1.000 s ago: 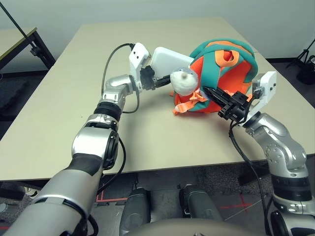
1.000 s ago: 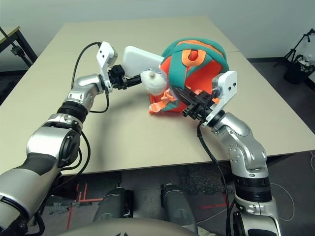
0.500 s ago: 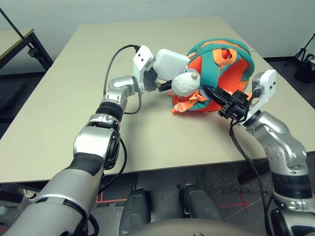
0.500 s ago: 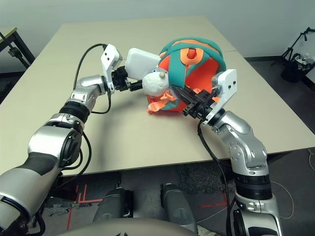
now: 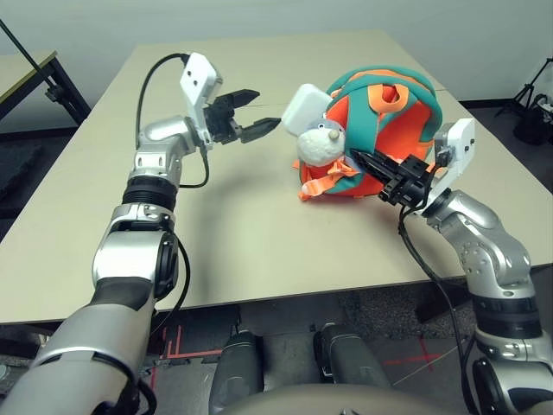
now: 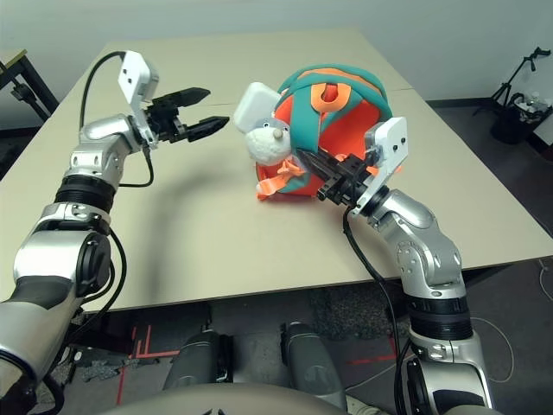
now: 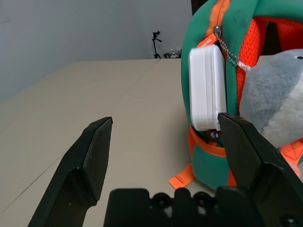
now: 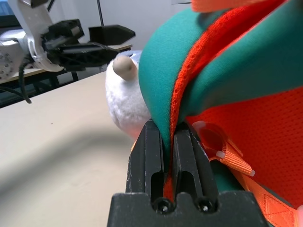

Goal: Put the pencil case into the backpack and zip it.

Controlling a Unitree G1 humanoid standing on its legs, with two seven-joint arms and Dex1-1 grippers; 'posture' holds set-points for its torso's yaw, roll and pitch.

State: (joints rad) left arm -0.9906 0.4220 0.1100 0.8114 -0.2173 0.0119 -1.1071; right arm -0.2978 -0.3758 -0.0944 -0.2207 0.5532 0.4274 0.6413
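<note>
Swinging clear of the case, the left hand now stands wide open beside the backpack, where a second ago it was up against the case and the plush head. The pencil case stays lodged in the side opening, much of it sticking out. The right hand keeps its pinch on the teal strap. The case likely needs a push further in before the zip can close.

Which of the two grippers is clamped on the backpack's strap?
The right gripper: its jaws pinch the backpack's teal strap, while the left gripper's stand open, holding nothing.
</note>
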